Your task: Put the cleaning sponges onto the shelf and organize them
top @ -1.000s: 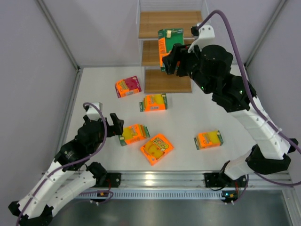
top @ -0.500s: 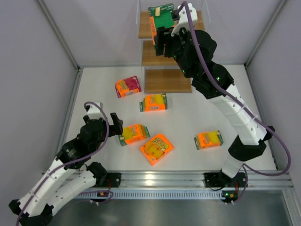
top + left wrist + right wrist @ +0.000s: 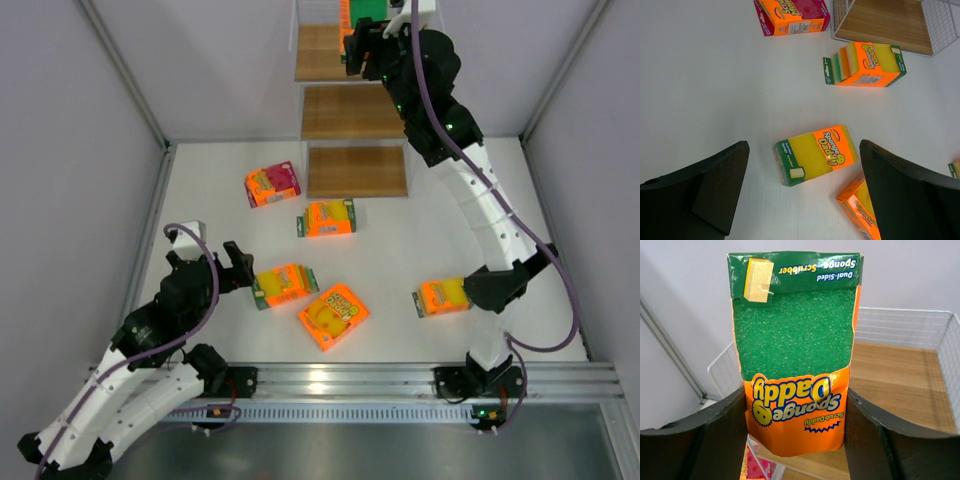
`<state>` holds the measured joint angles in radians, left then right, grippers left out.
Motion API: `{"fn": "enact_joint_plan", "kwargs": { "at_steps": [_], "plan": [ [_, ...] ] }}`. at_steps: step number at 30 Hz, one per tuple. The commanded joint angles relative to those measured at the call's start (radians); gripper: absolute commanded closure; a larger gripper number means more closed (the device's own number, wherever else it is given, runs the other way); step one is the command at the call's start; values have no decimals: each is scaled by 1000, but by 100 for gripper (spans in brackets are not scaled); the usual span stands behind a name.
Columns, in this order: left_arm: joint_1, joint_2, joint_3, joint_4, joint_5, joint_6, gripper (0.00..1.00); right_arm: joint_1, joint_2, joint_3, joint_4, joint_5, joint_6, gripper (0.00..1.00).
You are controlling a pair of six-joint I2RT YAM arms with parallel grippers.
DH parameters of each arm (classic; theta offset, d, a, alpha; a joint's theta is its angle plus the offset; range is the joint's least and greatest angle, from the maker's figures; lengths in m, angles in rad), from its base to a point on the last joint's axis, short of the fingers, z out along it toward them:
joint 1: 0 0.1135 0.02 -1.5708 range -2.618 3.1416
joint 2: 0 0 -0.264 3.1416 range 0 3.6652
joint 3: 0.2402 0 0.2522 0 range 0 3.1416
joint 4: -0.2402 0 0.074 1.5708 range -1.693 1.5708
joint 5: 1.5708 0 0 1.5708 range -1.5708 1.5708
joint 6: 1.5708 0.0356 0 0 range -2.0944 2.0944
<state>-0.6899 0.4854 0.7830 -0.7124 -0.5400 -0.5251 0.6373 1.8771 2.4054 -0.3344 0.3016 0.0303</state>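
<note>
Right gripper [image 3: 363,42] is clamped on the green sponge pack [image 3: 361,10], holding it high over the top board of the shelf [image 3: 350,112] in the overhead view. The other five packs lie on the tabletop [image 3: 200,200], the pink-red pack [image 3: 272,184] nearest the shelf's foot, and the left gripper [image 3: 240,268] hovers with jaws spread just beside an orange-and-yellow pack [image 3: 283,285]. From the left wrist, that pack lies flat between the open fingers [image 3: 715,185], untouched, with another orange pack [image 3: 867,64] near the shelf's wire corner. From the right wrist, the green pack juts lengthwise from the fingers, pinched at its lower end, with a bare board beyond. I'd lower it well inside the wire walls and to one side, leaving room for the rest; the wire rim looks the likeliest snag.
</note>
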Motion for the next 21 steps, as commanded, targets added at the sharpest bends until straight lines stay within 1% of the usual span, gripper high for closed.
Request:
{"fn": "enact_joint_plan", "kwargs": {
  "at_steps": [1, 5, 8, 12, 17, 21],
  "plan": [
    [-2, -7, -7, 5, -26, -12, 2, 5, 33, 98, 112, -120, 62, 55],
    [-3, 10, -5, 5, -26, -10, 2, 12, 72, 98, 152, -98, 66, 54],
    [-2, 19, -5, 4, -28, -10, 2, 12, 99, 98, 150, -67, 79, 54],
    [-2, 18, -4, -1, -38, -15, 2, 38, 116, 89, 135, 28, 77, 54],
    [-2, 13, -4, -1, -40, -16, 2, 44, 135, 77, 193, 36, 97, 55],
    [-2, 4, -4, -2, -43, -18, 2, 65, 168, 77, 247, 85, 73, 56]
  ]
}}
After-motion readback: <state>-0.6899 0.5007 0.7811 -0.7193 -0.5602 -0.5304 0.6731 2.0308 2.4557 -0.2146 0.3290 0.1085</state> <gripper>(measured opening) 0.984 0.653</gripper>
